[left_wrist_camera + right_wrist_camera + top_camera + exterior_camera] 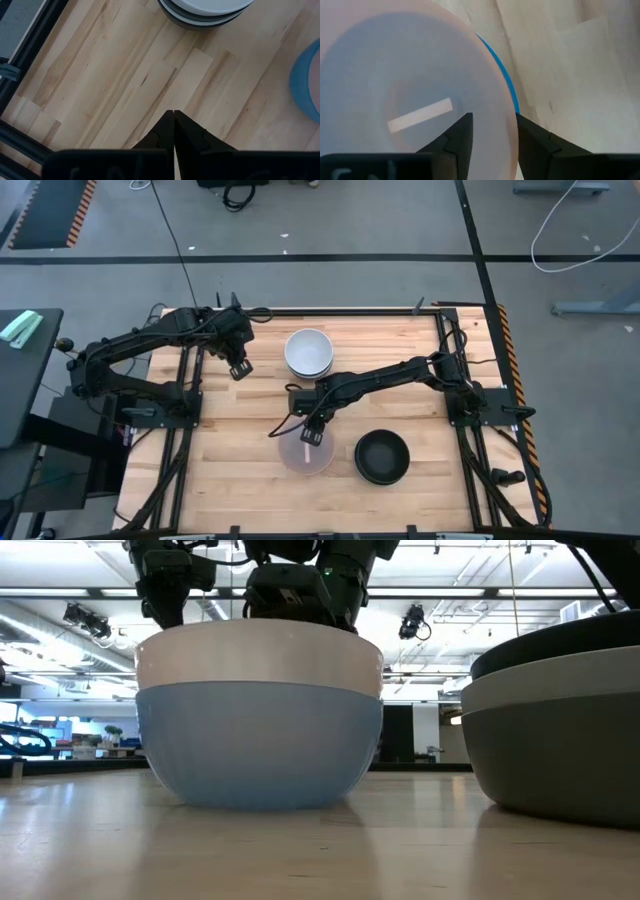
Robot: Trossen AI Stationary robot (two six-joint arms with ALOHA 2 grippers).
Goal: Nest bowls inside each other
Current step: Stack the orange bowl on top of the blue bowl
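We see three groups of bowls on the wooden worktop (230,470). Taking the salmon-pink bowl (305,452) as our landmark, it sits nested inside the blue bowl (258,745), whose rim shows as a thin blue arc beyond the pink rim in the right wrist view. In the low view the pink wall rises above the blue one.

The right end effector (313,434) hangs directly over the far edge of the pink bowl. Its fingers (459,137) are spread, one inside the pink rim and one outside it, so they straddle the wall; we cannot tell whether they touch it.

Just beside the pink bowl, toward the right arm's base, stands a black bowl (382,456) on top of a stack; the low view shows white and grey bowls beneath it. Beyond the pink bowl, toward the far edge of the worktop, a white bowl (308,352) tops another stack.

The left end effector (240,368) waits above bare wood, beside the white-topped stack and well apart from the pink bowl, its fingers pressed together.
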